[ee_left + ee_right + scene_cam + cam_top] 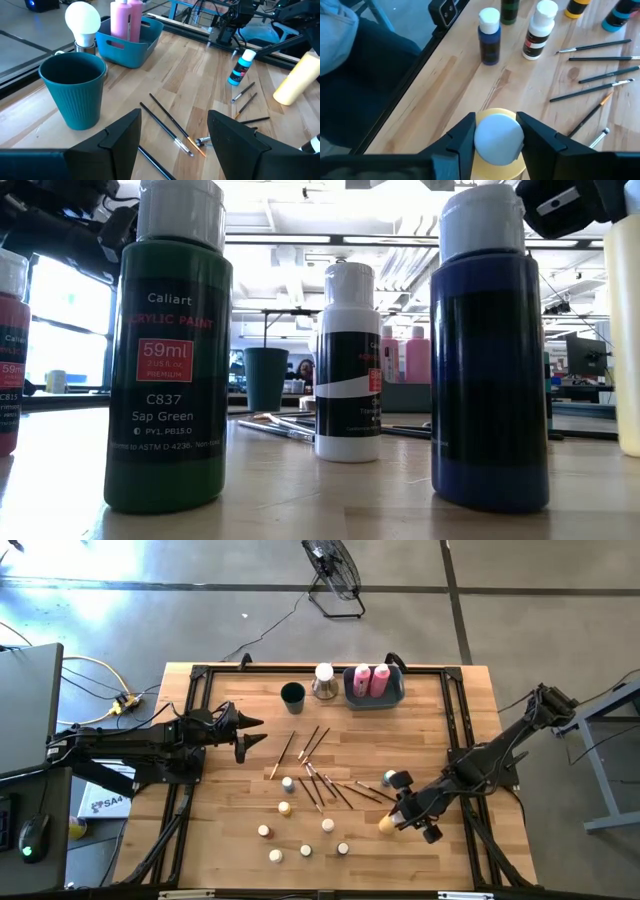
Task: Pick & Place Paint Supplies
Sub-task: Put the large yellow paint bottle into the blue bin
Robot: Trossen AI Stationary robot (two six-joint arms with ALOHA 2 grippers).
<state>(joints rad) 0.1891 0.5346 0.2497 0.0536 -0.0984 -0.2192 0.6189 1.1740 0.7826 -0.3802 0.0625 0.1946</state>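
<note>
We have the right gripper [495,137] low over the near right part of the surface [440,720], its fingers [462,142] closing on the white cap of the yellow paint bottle [387,824], one finger at each side of the cap. From the right wrist view the cap sits between them with little or no gap; we cannot tell whether they bear on it fully.

We judge the bottle light and rigid, smooth plastic that could slip or twist. The ribless cap is a narrow purchase; the shoulder just under it would hold steadier.

The left gripper [172,132] waits above the left side of the surface, fingers apart and empty, facing the teal cup [75,90] and scattered brushes [170,122].

The bin [375,695] with two pink bottles [370,680] stands well apart at the far edge.

Most of the yellow bottle's body shows beneath cap and fingers. The low view is blocked by near bottles.
</note>
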